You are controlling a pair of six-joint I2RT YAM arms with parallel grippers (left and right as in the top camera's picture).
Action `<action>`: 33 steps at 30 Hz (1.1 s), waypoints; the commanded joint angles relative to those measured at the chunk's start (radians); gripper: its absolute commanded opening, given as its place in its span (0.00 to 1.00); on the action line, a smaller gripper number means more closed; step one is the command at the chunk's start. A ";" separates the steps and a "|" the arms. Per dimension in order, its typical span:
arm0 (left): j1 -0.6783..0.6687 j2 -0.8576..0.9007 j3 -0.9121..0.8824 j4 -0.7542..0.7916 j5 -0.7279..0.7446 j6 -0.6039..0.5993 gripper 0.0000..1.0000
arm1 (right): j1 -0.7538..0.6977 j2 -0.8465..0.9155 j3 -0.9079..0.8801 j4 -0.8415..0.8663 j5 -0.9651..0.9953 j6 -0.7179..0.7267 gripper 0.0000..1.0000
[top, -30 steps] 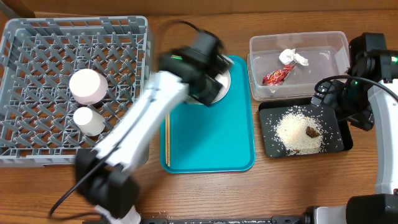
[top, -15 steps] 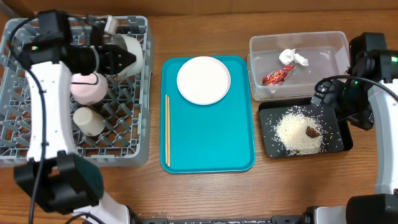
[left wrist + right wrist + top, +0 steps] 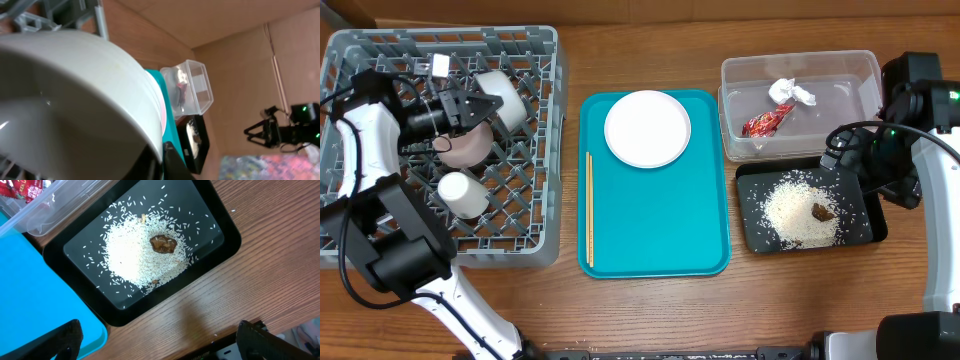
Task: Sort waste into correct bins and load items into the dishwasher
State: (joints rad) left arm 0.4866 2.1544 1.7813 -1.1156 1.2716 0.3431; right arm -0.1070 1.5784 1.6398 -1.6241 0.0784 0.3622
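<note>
Pale bowl (image 3: 505, 97), smooth and glossy, tilts sideways in the left claw (image 3: 478, 103).

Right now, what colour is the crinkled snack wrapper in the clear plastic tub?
Red. The crinkled snack wrapper shows best in the overhead view.
</note>
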 commanded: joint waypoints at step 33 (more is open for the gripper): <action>-0.624 -0.412 -0.049 -0.284 -1.058 -0.673 1.00 | -0.002 -0.011 0.010 0.003 0.010 -0.002 1.00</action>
State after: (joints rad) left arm -0.0387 1.7374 1.7699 -1.4033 0.4316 -0.0841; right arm -0.1070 1.5784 1.6398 -1.6241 0.0788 0.3614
